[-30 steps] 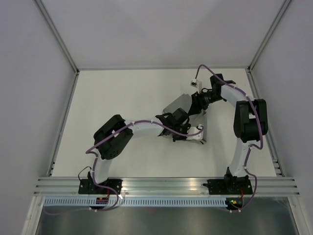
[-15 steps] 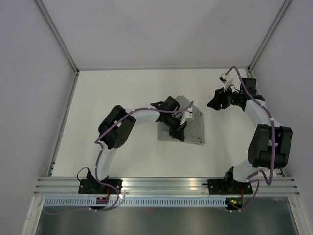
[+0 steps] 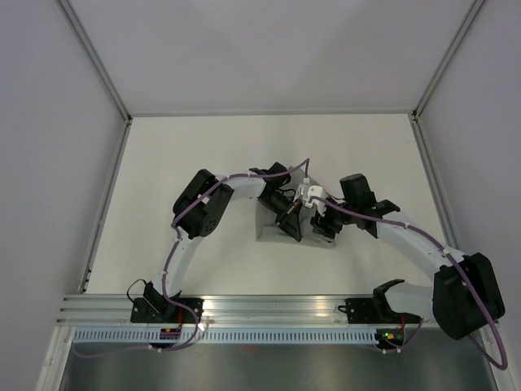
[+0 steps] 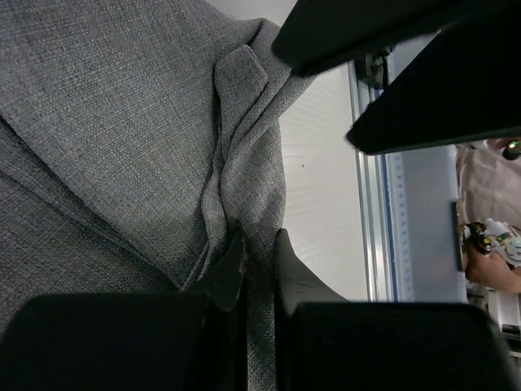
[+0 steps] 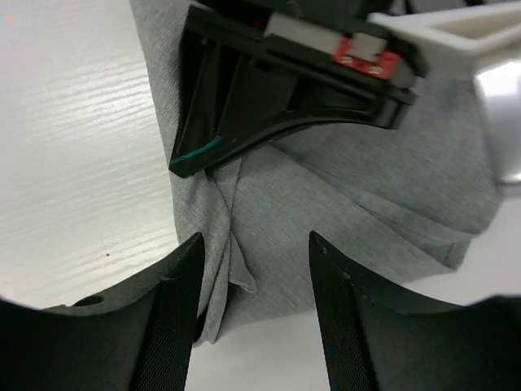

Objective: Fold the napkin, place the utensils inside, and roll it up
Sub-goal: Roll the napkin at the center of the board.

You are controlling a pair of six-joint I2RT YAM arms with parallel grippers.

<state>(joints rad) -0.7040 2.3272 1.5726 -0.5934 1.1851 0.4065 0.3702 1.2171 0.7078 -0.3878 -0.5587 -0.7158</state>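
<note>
- On the white surface (image 3: 203, 155), near its middle, lies the napkin (image 3: 267, 223), a grey cloth bunched into overlapping folds and ridges rather than spread flat.
- Both arms lean in over it from either side, so in the top view their wrists and a white camera mount (image 3: 312, 194) hide most of the cloth. Only its left part, its far corner and a strip of its near edge show.
- Pale walls (image 3: 269, 57) close in the far and side edges of the surface, and an aluminium rail (image 3: 277, 305) carrying the two arm bases runs along the near edge.
- Purple cables (image 3: 244, 176) loop along both arms, well above the cloth.
- The left pincer (image 4: 259, 257) is clamped on a raised ridge of the napkin: its two dark fingers (image 4: 230, 269) stand almost together with a narrow pleat of grey cloth pinched between them. From there the ridge runs away from the fingers to a small folded-over corner.
- The right pincer (image 5: 254, 273) stands with its fingers (image 5: 175, 305) well apart, straddling a creased flap at the napkin's edge. Whether the tips touch the cloth cannot be told.
- The two pincers are just beside each other. In the right wrist view the left one's black body fills the space just above the flap.
</note>
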